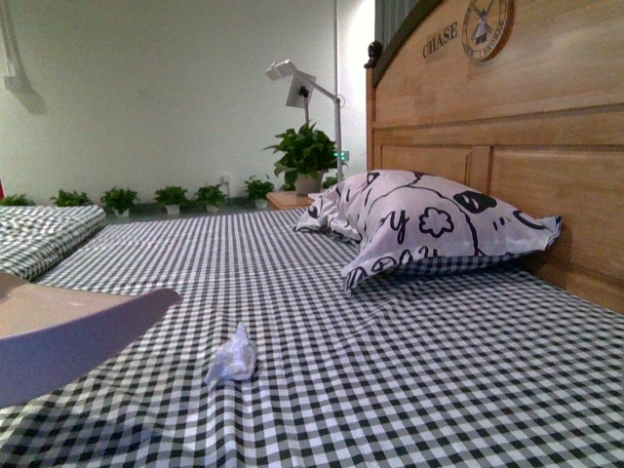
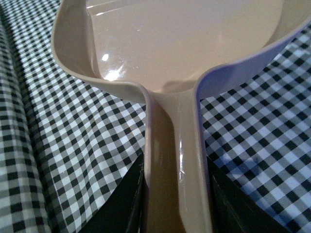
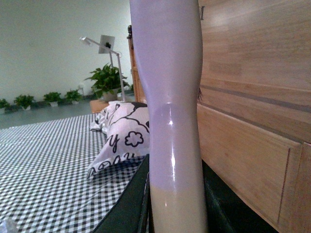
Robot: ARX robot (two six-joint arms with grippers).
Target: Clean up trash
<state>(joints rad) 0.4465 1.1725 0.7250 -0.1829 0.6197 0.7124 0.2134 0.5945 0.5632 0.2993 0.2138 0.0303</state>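
Trash (image 1: 232,359), one wad; left gripper (image 2: 177,196) tight on one dustpan (image 2: 184,43), right gripper (image 3: 177,206) on handle (image 3: 170,97).

This is a bedroom: a wide bed (image 1: 409,370) under a black-and-white checked sheet, backed by a tall wooden headboard (image 1: 546,127) lettered "CHASE", with a printed pillow (image 1: 419,224) lying at its head edge. Beyond the bed's far corner stand a wooden nightstand (image 1: 290,201) bearing a leafy potted plant (image 1: 305,154) and a white lamp-like stand (image 1: 297,86). A second checked bed (image 1: 39,234) lies alongside, and small potted plants (image 1: 171,198) line the plain wall.
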